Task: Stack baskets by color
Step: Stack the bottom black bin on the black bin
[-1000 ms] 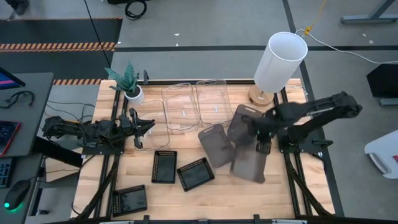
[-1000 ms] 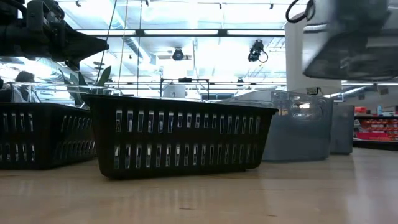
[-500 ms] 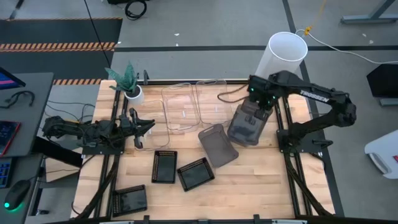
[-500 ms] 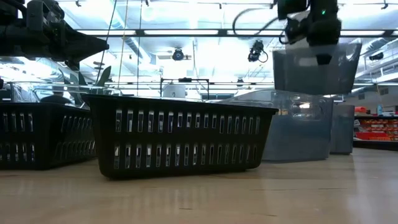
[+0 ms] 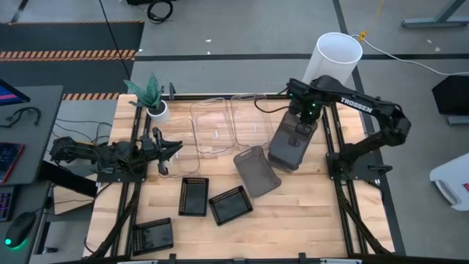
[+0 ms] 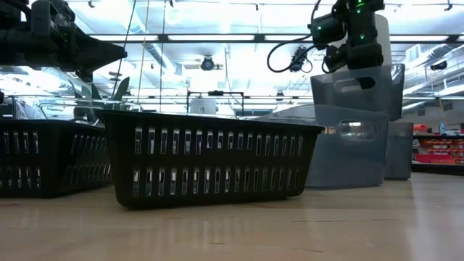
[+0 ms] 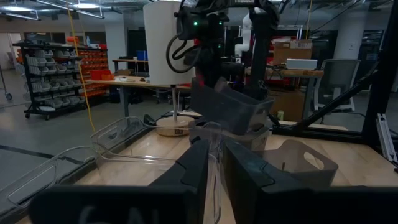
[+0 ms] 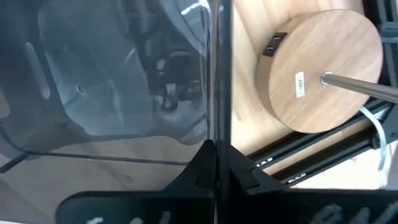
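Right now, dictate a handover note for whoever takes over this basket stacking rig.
Right pincer: shut on a grey basket, lowered onto a second grey basket at the table's right.
Left pincer: waiting at the left edge, holding nothing.
Third grey basket lies loose mid-table.
Two clear baskets sit side by side at the back.
Three black baskets lie apart at the front.
Left: release, add third grey, stack clear and black.

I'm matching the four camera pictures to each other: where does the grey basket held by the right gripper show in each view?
High view: the held grey basket lies right of centre, under the right gripper.
Low view: upper right, above another grey basket.
Left wrist view: centre, tilted.
Right wrist view: its wall fills the left.
Shared landmark: the lamp's round wooden base.
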Tool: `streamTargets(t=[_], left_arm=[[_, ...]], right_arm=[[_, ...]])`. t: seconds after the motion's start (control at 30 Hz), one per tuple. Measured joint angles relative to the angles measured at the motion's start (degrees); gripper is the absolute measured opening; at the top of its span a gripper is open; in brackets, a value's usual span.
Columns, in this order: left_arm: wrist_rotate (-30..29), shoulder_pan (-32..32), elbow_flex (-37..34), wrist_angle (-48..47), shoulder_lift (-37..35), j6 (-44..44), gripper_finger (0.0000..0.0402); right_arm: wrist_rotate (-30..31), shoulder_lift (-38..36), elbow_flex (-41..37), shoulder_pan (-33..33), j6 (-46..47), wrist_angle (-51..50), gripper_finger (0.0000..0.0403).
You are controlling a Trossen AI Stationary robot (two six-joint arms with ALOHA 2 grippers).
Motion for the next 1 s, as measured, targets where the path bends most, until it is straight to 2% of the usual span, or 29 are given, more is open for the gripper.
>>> streamTargets(t=[0.43,1.0], left_arm=[[0.0,0.0,0.0,0.0,0.0,0.0,0.0051],[0.0,0.0,0.0,0.0,0.0,0.0,0.0054]], right_arm=[[-3.0,0.2,-0.4,0.0,-2.5,1.5,0.0005],[-5.0,0.0,-9.8,0.0,-2.3,9.2,0.0005]])
